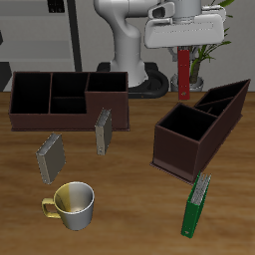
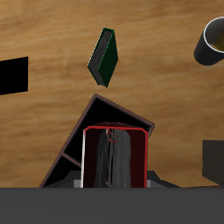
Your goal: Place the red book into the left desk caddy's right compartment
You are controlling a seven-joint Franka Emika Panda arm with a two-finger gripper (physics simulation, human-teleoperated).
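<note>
Near the table's front edge stand the mug and the green book; behind them is the left desk caddy, turned diagonally; above its front end the gripper holds the red book upright between closed fingers.

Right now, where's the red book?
The red book hangs upright in the gripper, lifted off the table, above the left desk caddy; the wrist view shows the caddy's compartments directly beneath it.
</note>
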